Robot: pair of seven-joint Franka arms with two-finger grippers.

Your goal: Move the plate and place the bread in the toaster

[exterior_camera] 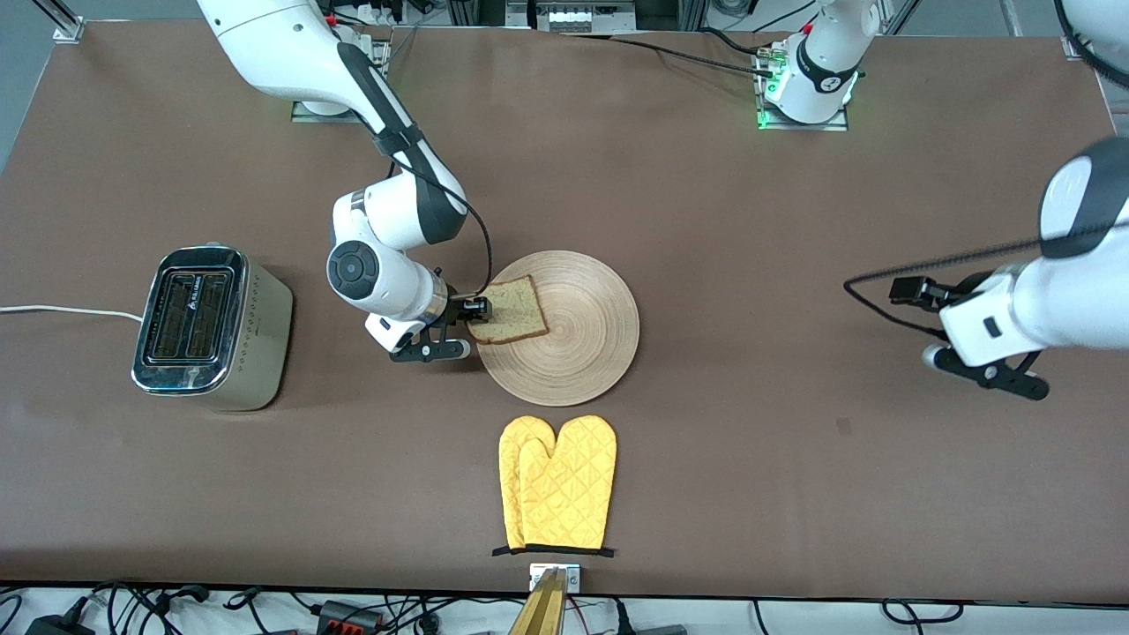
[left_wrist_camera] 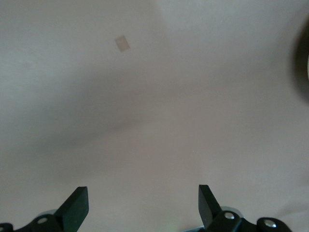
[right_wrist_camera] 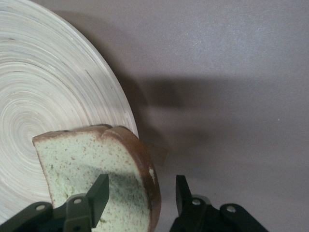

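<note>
the right gripper [right_wrist_camera: 140, 193] is straddling the crust edge of the square light brown slice of bread [exterior_camera: 510, 310], one finger over its face, one outside, jaws parted and not yet pinching. the bread is lying on the round pale-wood plate [exterior_camera: 582, 353], at its rim toward the chrome-topped beige toaster [exterior_camera: 207, 326]. the left gripper [left_wrist_camera: 142, 203] is moving, spread, over bare table.

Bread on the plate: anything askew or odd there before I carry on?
The bread is not centred: it overhangs the plate's rim toward the right arm's end, one edge tilted up, with the right gripper straddling its crust, jaws not yet closed on it. Nothing is spilled or broken. The left gripper is moving, open, over bare table.
</note>
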